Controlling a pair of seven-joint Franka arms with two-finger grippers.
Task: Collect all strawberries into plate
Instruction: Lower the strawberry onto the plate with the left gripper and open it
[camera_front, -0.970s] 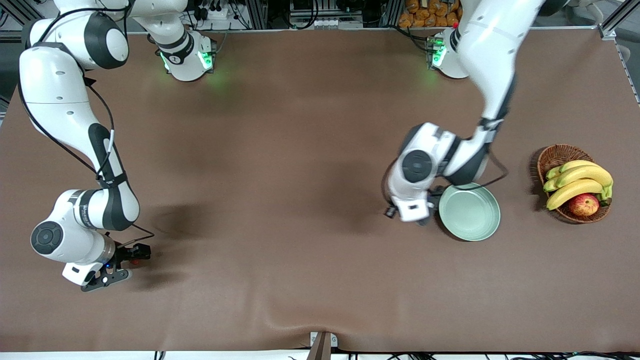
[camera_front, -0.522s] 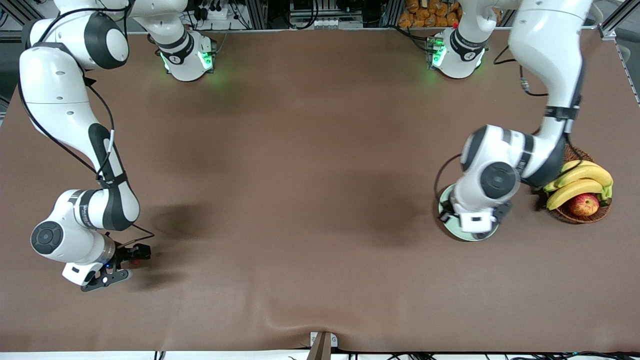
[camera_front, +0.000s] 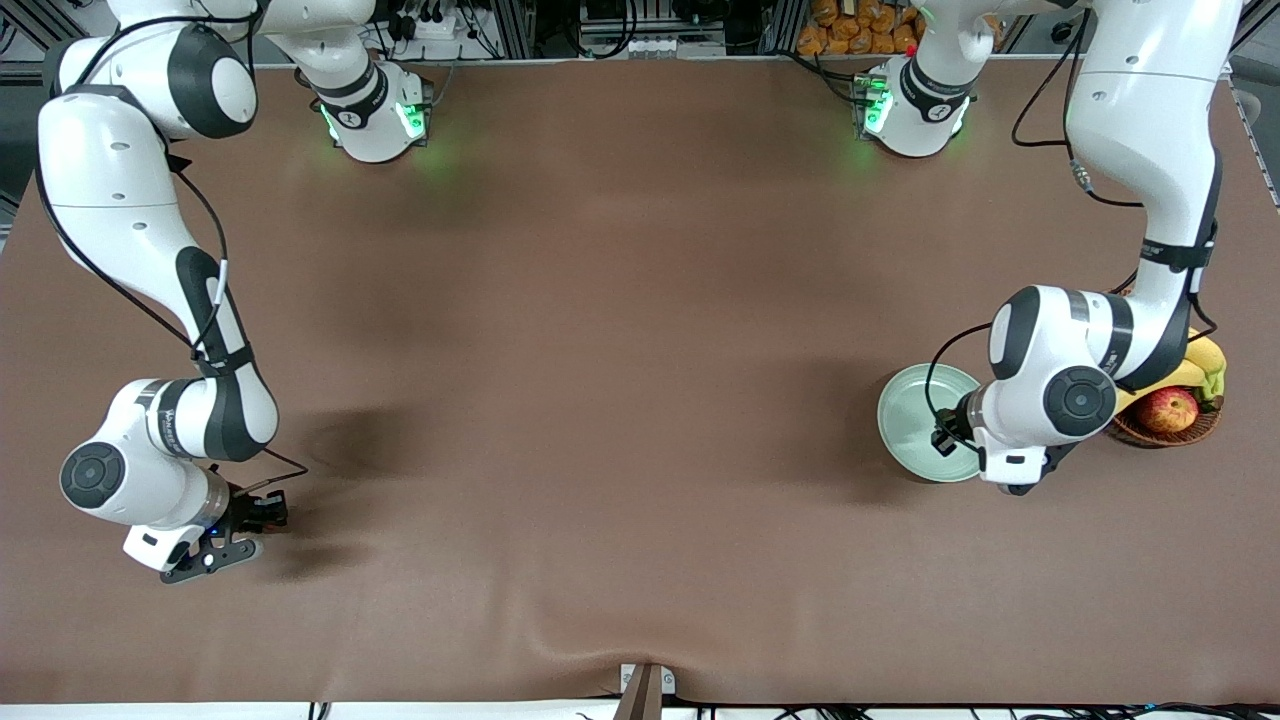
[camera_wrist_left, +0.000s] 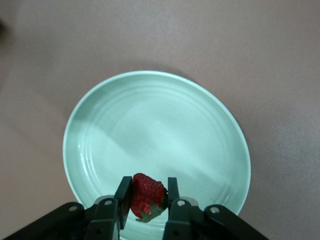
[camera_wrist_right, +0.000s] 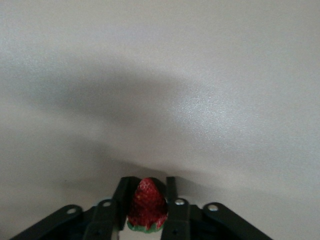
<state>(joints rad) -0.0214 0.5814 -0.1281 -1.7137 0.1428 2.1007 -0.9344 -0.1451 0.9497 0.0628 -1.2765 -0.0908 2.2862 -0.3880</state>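
The pale mint-green plate (camera_front: 915, 420) lies toward the left arm's end of the table, beside the basket. My left gripper (camera_wrist_left: 148, 181) hangs over the plate's (camera_wrist_left: 150, 130) inside, shut on a red strawberry (camera_wrist_left: 147, 200) with its green top toward the palm. In the front view the left hand covers the plate's edge on the basket side and hides those fingers. My right gripper (camera_front: 268, 512) is low at the table near the right arm's end, close to the front camera. In its wrist view the right gripper (camera_wrist_right: 149, 181) is shut on a second strawberry (camera_wrist_right: 146, 204), tip pointing outward.
A brown wicker basket (camera_front: 1150, 435) with bananas (camera_front: 1205, 365) and a red-yellow apple (camera_front: 1168, 408) stands at the left arm's end, partly covered by the left arm. The brown tablecloth has a ripple near the front edge (camera_front: 560, 640).
The left arm swung across the plate toward the basket, carrying its strawberry. The right gripper, open around the strawberry on the table before, has shut on it.
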